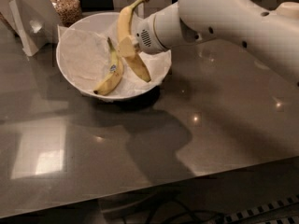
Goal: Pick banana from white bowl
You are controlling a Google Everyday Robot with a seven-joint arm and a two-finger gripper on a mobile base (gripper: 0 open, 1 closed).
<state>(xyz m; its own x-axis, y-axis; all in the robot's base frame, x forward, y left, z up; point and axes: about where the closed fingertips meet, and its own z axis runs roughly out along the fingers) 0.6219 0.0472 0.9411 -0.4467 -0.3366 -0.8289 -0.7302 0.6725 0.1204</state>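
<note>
The larger pale-yellow banana (125,24) with a brown stem tip is held upright and tilted, lifted above the white bowl (74,29). My gripper (128,46) is shut on its middle, at the end of the white arm coming in from the right. The banana's lower end hangs over the bowl's right side. The bowl is lined with crinkled white paper. A smaller banana (111,76) with a blue sticker and greenish stem still lies inside the bowl, left of my gripper.
A glass jar of nuts (65,4) stands behind the bowl. A white folded card holder (28,24) stands at the back left. The grey table (140,153) runs to a front edge, with cables below.
</note>
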